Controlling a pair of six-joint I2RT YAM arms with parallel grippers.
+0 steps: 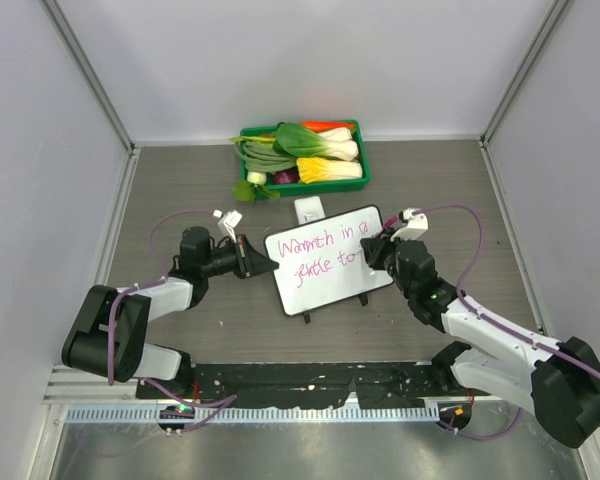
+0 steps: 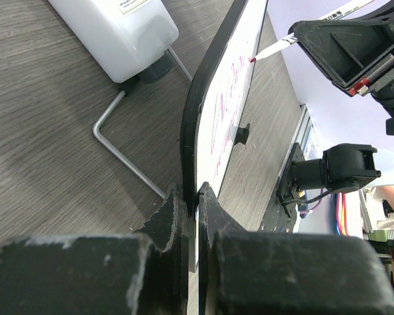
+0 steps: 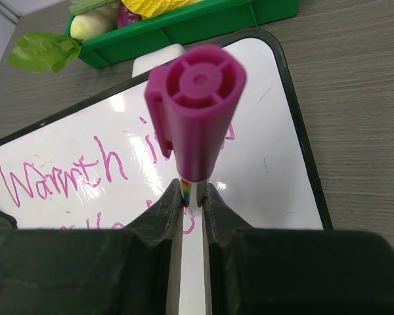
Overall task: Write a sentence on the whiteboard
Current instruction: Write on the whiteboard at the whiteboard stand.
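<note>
My left fingers [image 2: 167, 220] pinch the whiteboard [image 1: 327, 289] by its edge, and my right fingers [image 3: 159, 216] clamp the magenta marker [image 3: 196, 111], its tip at the sentence [image 1: 318, 245] just beyond them; pushing too hard could twist the board loose.

The whiteboard [image 1: 330, 288] lay at the middle of the bench [image 1: 180, 180], its feet on the near long edge. The left end effector [image 1: 272, 265] gripped its left edge. The right end effector [image 1: 372, 252] stood at its right side, pinching a marker [image 3: 197, 111], seemingly over the end of the sentence [image 1: 315, 246]. A small bottle [image 1: 309, 209] sat just behind the board, and a tray [image 1: 310, 187] of vegetables [image 1: 320, 150] farther back.
</note>
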